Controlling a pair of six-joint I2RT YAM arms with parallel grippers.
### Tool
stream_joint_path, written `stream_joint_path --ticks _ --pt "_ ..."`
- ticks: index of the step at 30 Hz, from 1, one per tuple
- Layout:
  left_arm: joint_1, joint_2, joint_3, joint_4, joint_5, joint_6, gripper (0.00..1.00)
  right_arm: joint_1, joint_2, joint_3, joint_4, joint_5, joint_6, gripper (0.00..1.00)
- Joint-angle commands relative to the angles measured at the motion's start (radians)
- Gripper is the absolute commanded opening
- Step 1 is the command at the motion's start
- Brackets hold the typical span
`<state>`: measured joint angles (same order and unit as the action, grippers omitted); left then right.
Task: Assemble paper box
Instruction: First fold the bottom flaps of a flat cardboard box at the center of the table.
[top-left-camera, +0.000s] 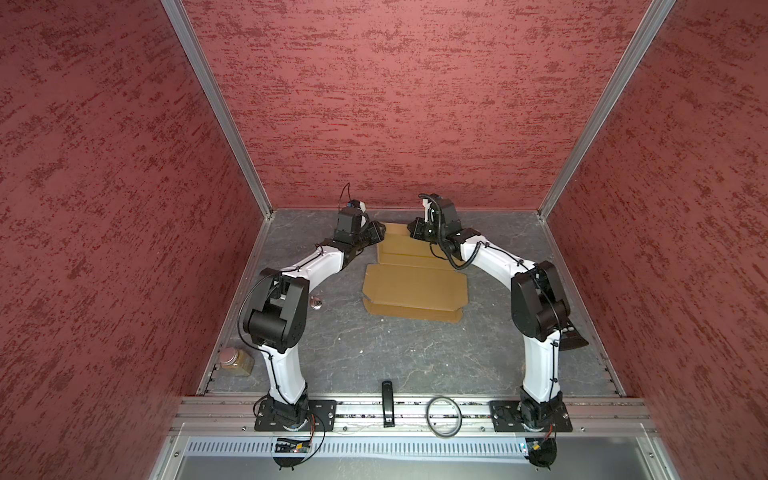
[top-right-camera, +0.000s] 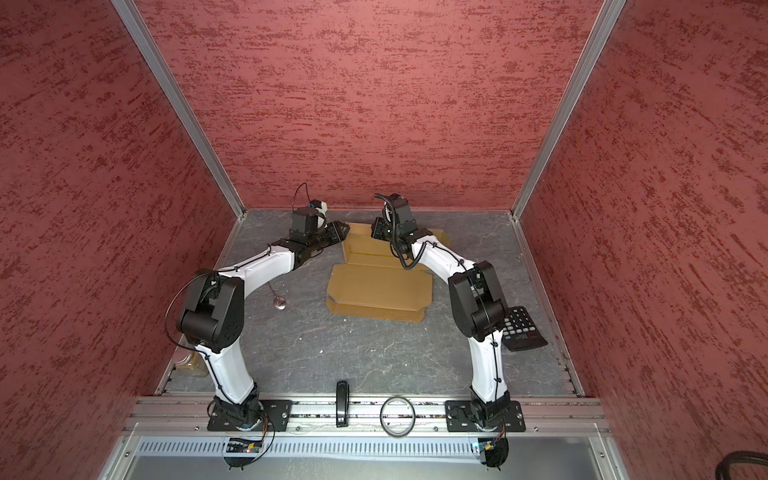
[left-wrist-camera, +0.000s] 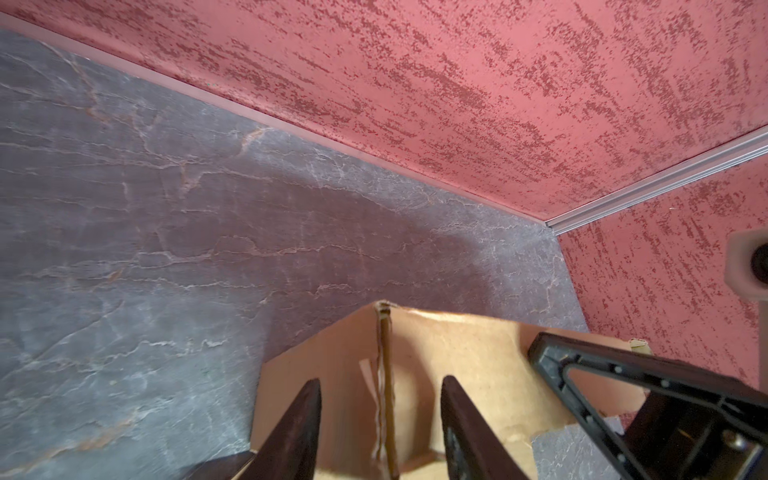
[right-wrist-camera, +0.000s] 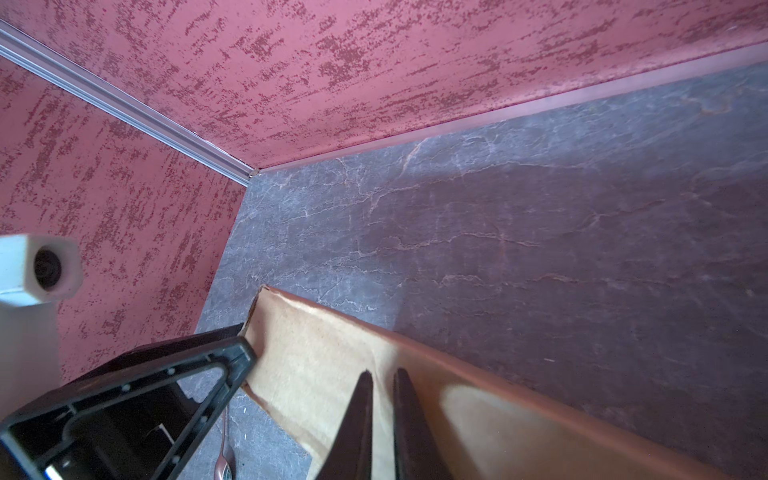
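The paper box (top-left-camera: 415, 286) is a tan die-cut cardboard sheet lying on the grey table (top-left-camera: 374, 353), with its far panels partly folded up; it shows in both top views (top-right-camera: 380, 286). My left gripper (left-wrist-camera: 380, 399) is open at the far left corner. An upright flap edge (left-wrist-camera: 384, 353) stands between its fingers, touching neither. At the far side, left of the middle, my right gripper (right-wrist-camera: 383, 390) has its fingers almost together, inside a raised cardboard wall (right-wrist-camera: 307, 365). Only a thin tan strip shows in the slit between them.
A spoon (top-right-camera: 279, 303) lies left of the sheet and a jar (top-left-camera: 237, 361) stands at the near left. A calculator (top-right-camera: 521, 328) sits by the right arm. A black bar (top-left-camera: 386, 401) and a ring (top-left-camera: 444, 415) lie at the front rail. The red back wall (top-left-camera: 395, 124) is close.
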<state>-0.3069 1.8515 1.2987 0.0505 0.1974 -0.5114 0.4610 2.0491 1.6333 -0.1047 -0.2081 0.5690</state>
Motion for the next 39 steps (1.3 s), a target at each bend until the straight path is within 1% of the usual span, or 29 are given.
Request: stream_joint_path --ticks 1,7,13,20,23,26,29,39 --pt "0.009 -0.054 -0.021 -0.016 -0.011 0.043 0.50 0.015 0.011 0.012 -0.076 0.015 0.006 0.15" --pt "0.008 -0.068 -0.029 -0.029 0.000 0.060 0.50 0.015 0.014 0.027 -0.089 0.019 0.002 0.16" --pt "0.004 -0.123 -0.107 -0.031 -0.009 0.079 0.50 0.015 0.017 0.039 -0.102 0.021 -0.004 0.16" --pt "-0.022 -0.174 -0.165 -0.029 -0.052 0.126 0.50 0.015 0.023 0.047 -0.105 0.020 -0.003 0.16" --pt "-0.031 -0.142 -0.149 -0.037 -0.063 0.147 0.48 0.014 0.026 0.052 -0.107 0.018 -0.002 0.16" --pt "-0.045 -0.094 -0.126 -0.034 -0.080 0.168 0.43 0.015 0.025 0.051 -0.107 0.019 -0.003 0.16" --pt "-0.064 -0.051 -0.100 -0.039 -0.131 0.200 0.42 0.015 0.025 0.049 -0.108 0.020 -0.003 0.16" --pt "-0.084 0.047 -0.036 -0.022 -0.200 0.218 0.38 0.015 0.021 0.042 -0.111 0.021 -0.004 0.16"
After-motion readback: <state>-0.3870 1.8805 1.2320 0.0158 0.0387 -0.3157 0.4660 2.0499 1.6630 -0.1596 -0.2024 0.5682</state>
